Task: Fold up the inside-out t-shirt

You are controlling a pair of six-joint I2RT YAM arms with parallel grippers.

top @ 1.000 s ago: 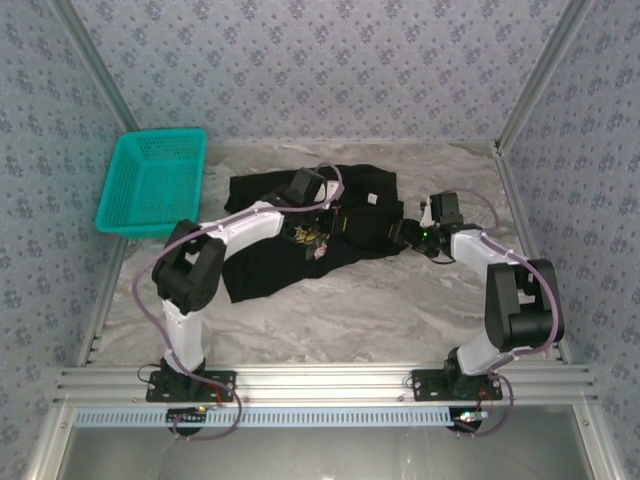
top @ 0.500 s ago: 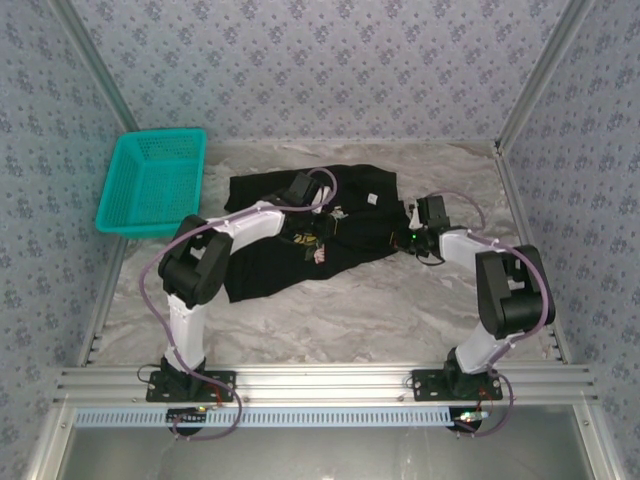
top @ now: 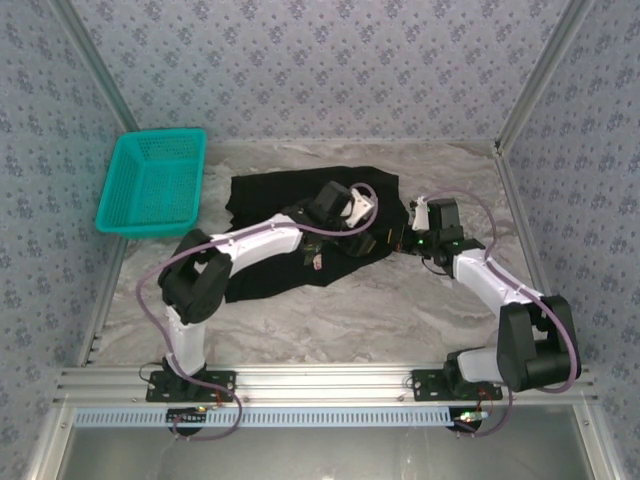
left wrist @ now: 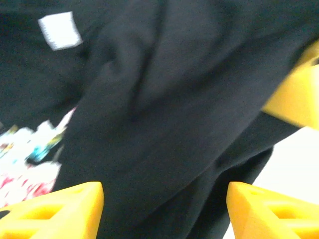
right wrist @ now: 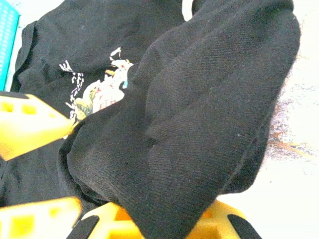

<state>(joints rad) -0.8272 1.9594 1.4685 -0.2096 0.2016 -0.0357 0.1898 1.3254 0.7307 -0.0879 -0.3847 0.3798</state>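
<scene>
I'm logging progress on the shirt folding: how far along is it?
Nothing looks folded yet: the t-shirt lies rumpled on the table, flower print partly showing. In hand: the right claw is shut on a bunch of black cloth at the shirt's edge, while the left claw hangs open over the fabric. Left: all the folds.

The t-shirt [top: 262, 272] lies on the table [top: 390, 310] toward its far edge, midway between left and right edges. The basket [top: 152, 182] stands at the far left corner, apart from it. The 2 grippers meet at the shirt's right end: left gripper [left wrist: 162, 211] above the cloth, right gripper [right wrist: 149, 226] on the edge.
</scene>
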